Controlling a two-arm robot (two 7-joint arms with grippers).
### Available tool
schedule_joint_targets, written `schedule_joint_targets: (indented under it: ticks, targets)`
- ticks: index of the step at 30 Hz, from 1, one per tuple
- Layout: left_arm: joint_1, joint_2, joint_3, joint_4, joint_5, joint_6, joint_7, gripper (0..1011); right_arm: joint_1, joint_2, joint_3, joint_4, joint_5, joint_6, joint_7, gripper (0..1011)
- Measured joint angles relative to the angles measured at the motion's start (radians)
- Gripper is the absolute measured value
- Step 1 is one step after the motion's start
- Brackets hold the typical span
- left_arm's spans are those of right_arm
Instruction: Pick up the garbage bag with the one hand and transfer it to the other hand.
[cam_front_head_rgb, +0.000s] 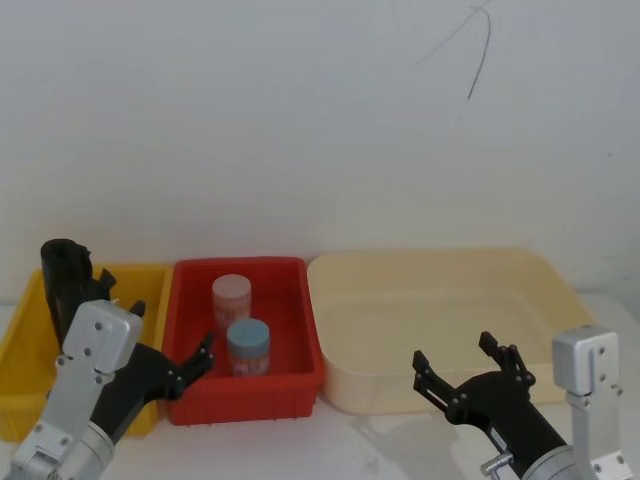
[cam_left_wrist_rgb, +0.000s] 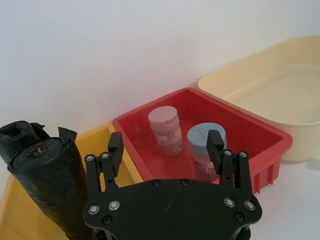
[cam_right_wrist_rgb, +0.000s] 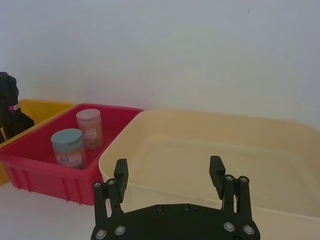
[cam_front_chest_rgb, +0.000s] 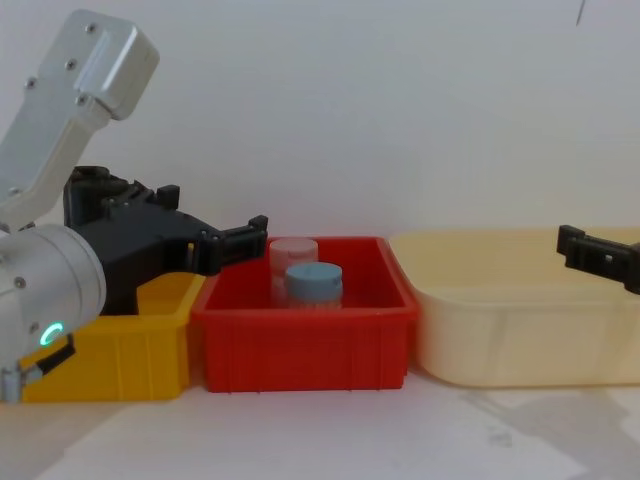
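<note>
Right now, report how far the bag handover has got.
Done: nothing. The garbage bag stands in the yellow bin, ungrasped. In hand: the left gripper, open and empty, hovers by that bin. Left: grasp, lift, pass to the open right gripper.

Three bins (cam_front_head_rgb: 240, 263), two jars (cam_front_head_rgb: 247, 345), one roll (cam_left_wrist_rgb: 50, 180)

The garbage bag (cam_front_head_rgb: 62, 272), a matte black roll with a crumpled top, stands upright in the yellow bin (cam_front_head_rgb: 20, 345). The left pincer (cam_left_wrist_rgb: 165, 142) beside it and the right pincer (cam_front_head_rgb: 455, 352) both gape empty.
</note>
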Motion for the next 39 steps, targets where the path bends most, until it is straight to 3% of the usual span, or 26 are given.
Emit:
schedule_joint_targets:
  ticks: [39]
  targets:
    - [0.0,0.0,0.0,0.0,0.0,0.0,0.0,1001,0.0,0.0,0.0,0.0,0.0,0.0,0.0,1002]
